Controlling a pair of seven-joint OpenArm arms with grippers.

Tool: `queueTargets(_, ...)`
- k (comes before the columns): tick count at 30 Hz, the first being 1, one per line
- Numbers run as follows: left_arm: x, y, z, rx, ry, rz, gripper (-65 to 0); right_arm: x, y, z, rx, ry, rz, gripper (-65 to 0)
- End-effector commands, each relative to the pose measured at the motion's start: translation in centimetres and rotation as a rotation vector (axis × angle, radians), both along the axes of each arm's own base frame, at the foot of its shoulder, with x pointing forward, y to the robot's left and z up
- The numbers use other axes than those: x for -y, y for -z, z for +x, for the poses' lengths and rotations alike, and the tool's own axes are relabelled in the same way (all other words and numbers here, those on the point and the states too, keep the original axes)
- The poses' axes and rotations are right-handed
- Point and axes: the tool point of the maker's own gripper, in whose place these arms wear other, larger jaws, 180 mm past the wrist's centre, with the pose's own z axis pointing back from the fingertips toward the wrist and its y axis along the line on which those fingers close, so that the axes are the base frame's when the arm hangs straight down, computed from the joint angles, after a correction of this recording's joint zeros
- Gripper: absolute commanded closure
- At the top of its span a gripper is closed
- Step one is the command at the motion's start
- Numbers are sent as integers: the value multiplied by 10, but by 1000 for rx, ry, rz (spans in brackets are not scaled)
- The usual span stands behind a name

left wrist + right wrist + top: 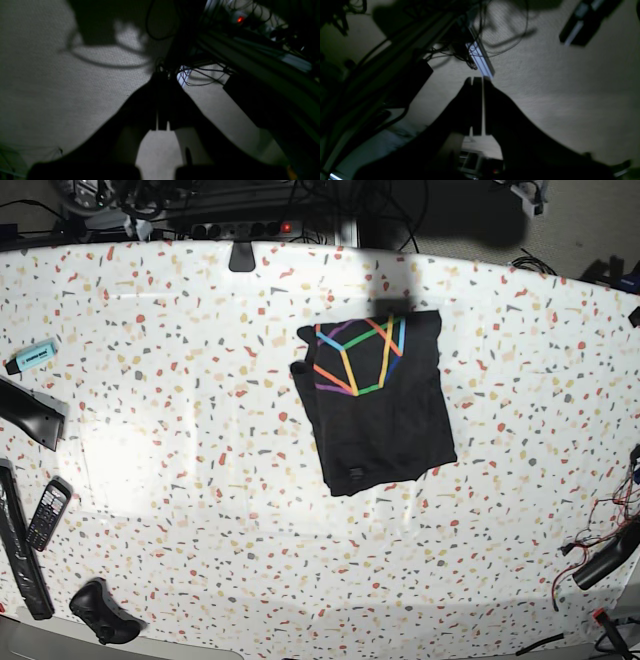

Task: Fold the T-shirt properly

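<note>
The T-shirt point(375, 405) lies folded into a compact, roughly rectangular black fabric bundle near the middle of a white table point(200, 480) whose surface is speckled with red, grey and tan flecks. A rainbow-coloured print of straight geometric lines shows on the bundle's upper portion; the lower portion is plain black with soft, slightly uneven edges.

Neither arm appears in the overhead view, so the shirt rests well apart from both grippers, untouched.

The left gripper point(162, 122) appears in its wrist camera as a dark silhouette, its two fingers pressed together with only a thin slit between them, holding nothing. Beyond its tips are a pale, finely textured floor, tangled black cables and a power strip point(240, 18) with a glowing red light.

The right gripper point(477, 82) is likewise drawn closed and empty, its dark fingers meeting over the same pale woven-looking floor, with cables and a metal frame rail to one side.

On the table's edge, far from the shirt, sit a pale blue highlighter point(32, 356), a keypad phone point(47, 514) and a black rounded controller point(100, 612).
</note>
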Motion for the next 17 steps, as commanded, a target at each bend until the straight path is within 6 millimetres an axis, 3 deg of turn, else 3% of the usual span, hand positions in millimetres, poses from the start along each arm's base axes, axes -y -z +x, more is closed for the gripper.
queueTargets(1,4,1,-3,-6,0,-9,0,7,1,1,-7,-33,-29,0)
queueTargets(6,26,7,0,3,8,-36,0,-4,15,0,-33,-154,-95,0)
queueTargets(17,30,9,-9,-11,19,-37,0,-35,23,-7,-51,-209,-67,0)
